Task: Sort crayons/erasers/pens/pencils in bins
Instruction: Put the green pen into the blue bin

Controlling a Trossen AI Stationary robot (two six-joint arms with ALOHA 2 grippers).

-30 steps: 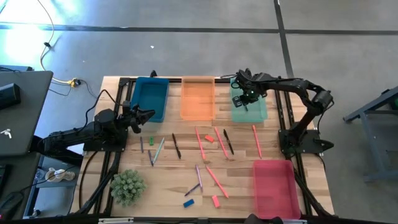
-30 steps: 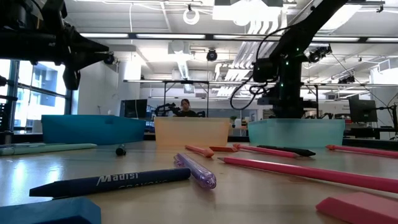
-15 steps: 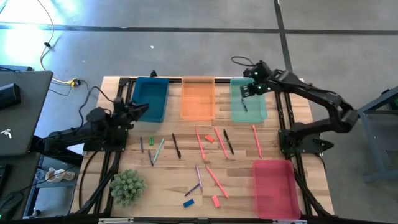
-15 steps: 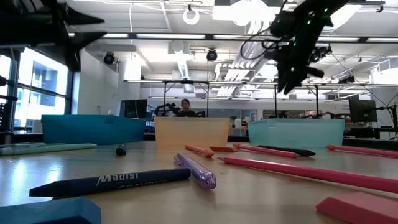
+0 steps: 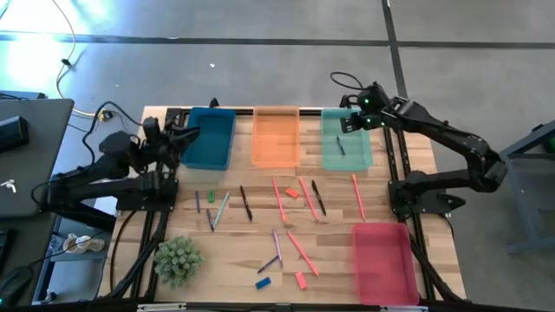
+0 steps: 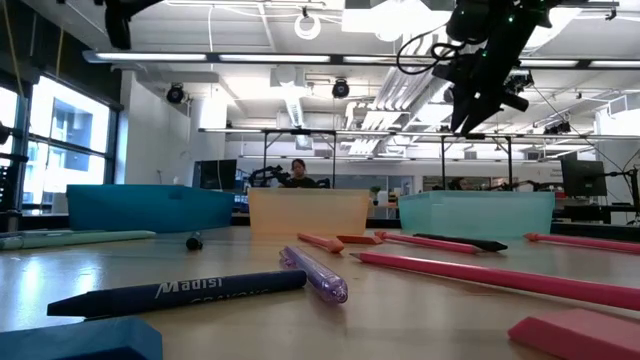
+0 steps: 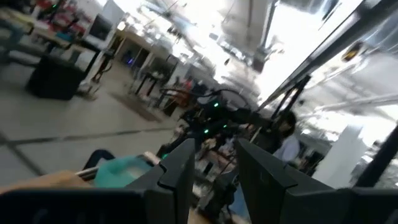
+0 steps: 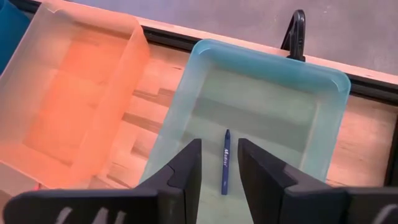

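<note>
A wooden table (image 5: 338,260) carries four shallow translucent bins: a blue bin (image 5: 208,139), an orange bin (image 5: 276,137) and a teal-green bin (image 5: 347,152) in a row along the far edge, and a pink-red bin (image 5: 381,260) alone near the right front corner. Bare wood lies open between the far row and the scatter of pens, pencils and crayons at mid-table. A potted plant (image 5: 178,260) sits at the left front. The right gripper (image 5: 354,121) hangs over the teal-green bin's far end, fingers slightly parted and empty; a dark blue crayon (image 8: 224,160) lies on that bin's floor. The left gripper (image 5: 192,134) is raised beside the blue bin's left rim, fingers a little apart, holding nothing. The erasers lie on the wood: green eraser (image 5: 211,197), red eraser (image 5: 292,193), blue eraser (image 5: 263,282), pink eraser (image 5: 300,279).
</note>
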